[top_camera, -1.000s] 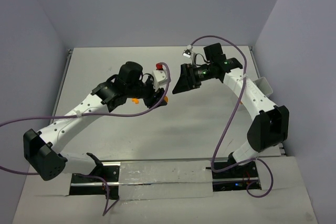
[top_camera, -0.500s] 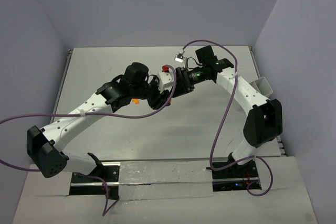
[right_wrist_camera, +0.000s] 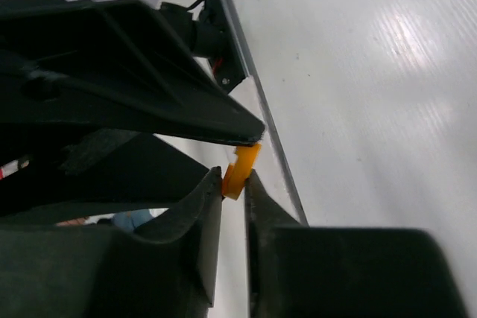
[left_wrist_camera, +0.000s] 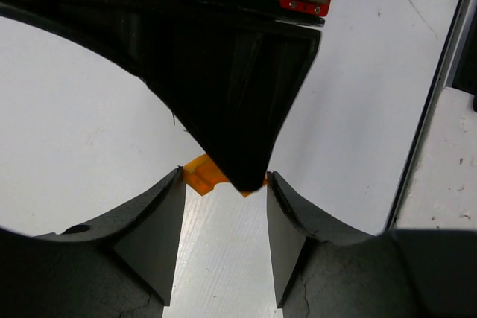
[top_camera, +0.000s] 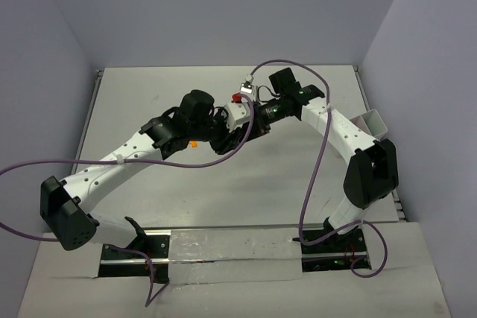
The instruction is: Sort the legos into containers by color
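Note:
An orange lego (left_wrist_camera: 203, 174) spans the tips of my left gripper (left_wrist_camera: 223, 180), which is shut on it. My right gripper (right_wrist_camera: 235, 184) reaches in from the opposite side and is shut on the same orange lego (right_wrist_camera: 242, 165); its black fingers (left_wrist_camera: 238, 109) fill the left wrist view. From above, the two grippers (top_camera: 229, 139) (top_camera: 247, 130) meet tip to tip over mid-table, and the lego between them is hidden. A white container (top_camera: 373, 123) stands at the right edge. A second orange bit (top_camera: 192, 143) shows beside the left arm.
The purple cable (top_camera: 317, 176) loops over the right arm, and the left arm cable's red cap (top_camera: 237, 97) sits just behind the meeting grippers. A raised rail (right_wrist_camera: 261, 109) runs along the table's edge. Grey walls close in the back and sides.
My right gripper has swung left to meet the left gripper and has shut on the orange lego held there. The left arm has barely moved.

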Motion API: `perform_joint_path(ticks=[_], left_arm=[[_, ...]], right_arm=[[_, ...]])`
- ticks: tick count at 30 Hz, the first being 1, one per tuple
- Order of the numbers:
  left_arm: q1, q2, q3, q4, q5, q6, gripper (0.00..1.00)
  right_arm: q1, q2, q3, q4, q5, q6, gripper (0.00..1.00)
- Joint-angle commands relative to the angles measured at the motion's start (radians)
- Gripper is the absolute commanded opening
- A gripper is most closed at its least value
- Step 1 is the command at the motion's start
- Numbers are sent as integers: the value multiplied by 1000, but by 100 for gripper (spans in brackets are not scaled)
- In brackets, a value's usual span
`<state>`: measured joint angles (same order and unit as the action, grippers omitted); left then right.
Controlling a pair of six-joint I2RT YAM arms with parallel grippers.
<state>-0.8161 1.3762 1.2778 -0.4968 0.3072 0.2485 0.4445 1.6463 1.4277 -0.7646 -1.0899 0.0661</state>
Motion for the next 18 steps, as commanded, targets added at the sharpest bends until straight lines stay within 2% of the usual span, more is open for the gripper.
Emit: perform_joint_path(ticks=[1,2,3,5,8,10,11,12,18], left_arm=[[-3,-4,26,51,-57,6,43],[-3,-2,27,38,-75,9,50],[-3,1,27,30,-93,15,63],[0,-4,7,28,-133,22,99],[37,-29,-31,44,-154,3,99],[72,-53,-47,41,-115,-27,99],[91,-54,-47,41,-114,-28,99],[119,-74,-71,43,-102,-47,99],[179,-82,-137,90,-176,-147,99]], right_arm=[[7,8,20,-21,22,-26,2],[4,7,23,-23,32,-26,0],[1,4,23,-26,39,-27,0],[-12,-7,21,-37,46,-32,0],[-60,-32,14,-70,78,-54,0],[-116,-45,22,-114,173,-139,0],[-116,-49,28,-141,174,-140,0],[-169,-64,27,-175,317,-217,0],[-317,-153,-59,-162,785,-392,0]])
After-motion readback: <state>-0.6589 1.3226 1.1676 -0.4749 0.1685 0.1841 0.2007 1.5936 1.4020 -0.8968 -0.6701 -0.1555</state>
